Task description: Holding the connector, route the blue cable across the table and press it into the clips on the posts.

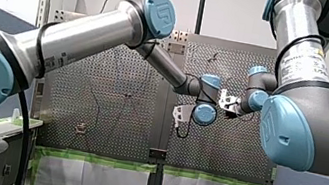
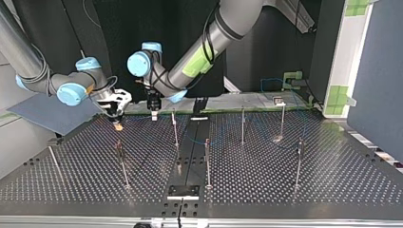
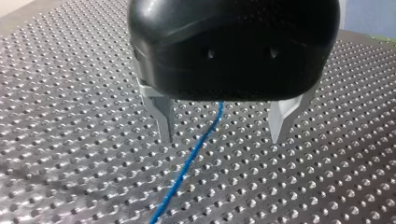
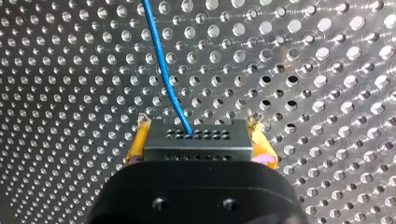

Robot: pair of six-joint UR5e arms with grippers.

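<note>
The perforated tabletop (image 2: pixel 332 180) is spreading across the whole top view. My left arm (image 2: pixel 223 28) is coming in at that view's right. My right arm (image 2: pixel 23 57) is coming in at its left. Both are reaching down near the tabletop's edge on the arms' side, toward the corner at the top view's left.

Thin posts (image 2: pixel 243 126) are standing upright across the tabletop, well apart from one another. Their clips are too small to make out.

My left hand (image 3: pixel 222 140) is hanging open just above the tabletop, its two metal fingers (image 3: pixel 161 116) spread wide and gripping nothing. My right hand (image 4: pixel 198 117) is standing close beside it, nearer that corner. It is clamping the grey connector (image 4: pixel 198 140) between its yellow pads (image 4: pixel 140 140), one pad pressing on each side of the block.

The blue cable (image 3: pixel 196 154) is leaving the connector's pinned face and running ahead of my right hand over the tabletop. In the left wrist view it is passing under my left hand, between the open fingers and touching neither. Its end there is hiding behind the hand's black body.

In the top view the cable is showing only as faint blue loops among the posts, and whether it is sitting in any clip cannot be told. In the front view the wrists are covering both hands' fingers.
</note>
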